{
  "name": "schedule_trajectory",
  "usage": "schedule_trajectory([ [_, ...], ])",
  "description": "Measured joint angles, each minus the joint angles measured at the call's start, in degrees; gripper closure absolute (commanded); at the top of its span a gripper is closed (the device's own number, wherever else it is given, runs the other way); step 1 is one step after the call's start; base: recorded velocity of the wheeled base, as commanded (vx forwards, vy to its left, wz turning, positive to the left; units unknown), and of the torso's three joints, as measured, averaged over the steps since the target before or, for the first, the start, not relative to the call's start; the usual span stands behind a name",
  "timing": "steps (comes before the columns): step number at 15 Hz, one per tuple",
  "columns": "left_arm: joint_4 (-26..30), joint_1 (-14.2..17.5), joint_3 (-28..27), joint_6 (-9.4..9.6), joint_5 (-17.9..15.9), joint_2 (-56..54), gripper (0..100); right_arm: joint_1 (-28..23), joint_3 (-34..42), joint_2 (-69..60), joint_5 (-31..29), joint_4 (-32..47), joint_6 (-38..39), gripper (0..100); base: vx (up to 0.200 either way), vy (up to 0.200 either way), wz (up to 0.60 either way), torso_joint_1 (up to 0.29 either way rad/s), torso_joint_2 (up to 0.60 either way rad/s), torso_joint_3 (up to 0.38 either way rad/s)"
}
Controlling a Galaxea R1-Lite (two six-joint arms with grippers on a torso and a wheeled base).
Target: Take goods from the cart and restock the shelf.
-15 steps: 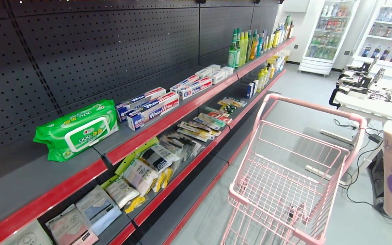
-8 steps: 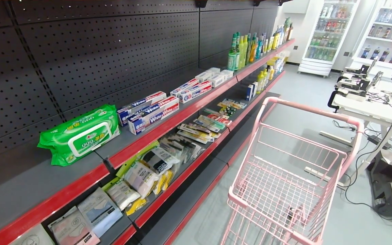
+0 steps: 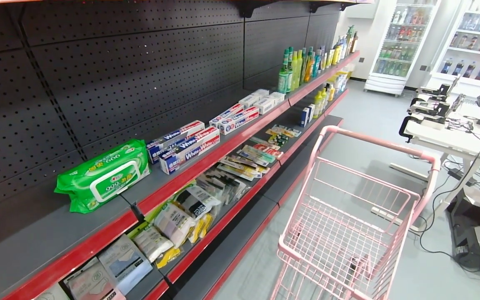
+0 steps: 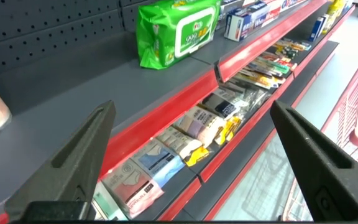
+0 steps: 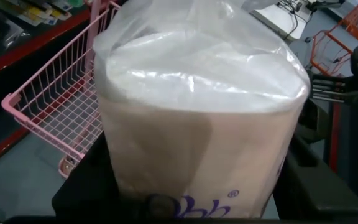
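dark pegboard [image 3: 140, 75] backs the red-edged shelf [image 3: 77, 254]; green wet wipes pack [image 3: 104, 177] at 9 o'clock in the head view, pink cart [image 3: 348, 233] at 5 o'clock. left gripper [image 4: 191, 112] faces the shelf, fingers wide apart. right gripper [image 5: 197, 199] is clamped on a plastic-wrapped tissue roll pack [image 5: 197, 93] near the cart.

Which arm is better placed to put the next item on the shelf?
Right. The right gripper holds the wrapped pack, ready to place. The left gripper is open and empty, facing the shelf.
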Motion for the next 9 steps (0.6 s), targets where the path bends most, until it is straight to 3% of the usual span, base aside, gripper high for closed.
schedule_trajectory([
  [9, 0.0, 0.0, 0.0, 0.0, 0.02, 0.0, 0, 0.05, 0.95, 0.5, 0.01, -0.06, -0.46, 100, 0.0, 0.0, 0.0, 0.121, -0.25, -0.127],
])
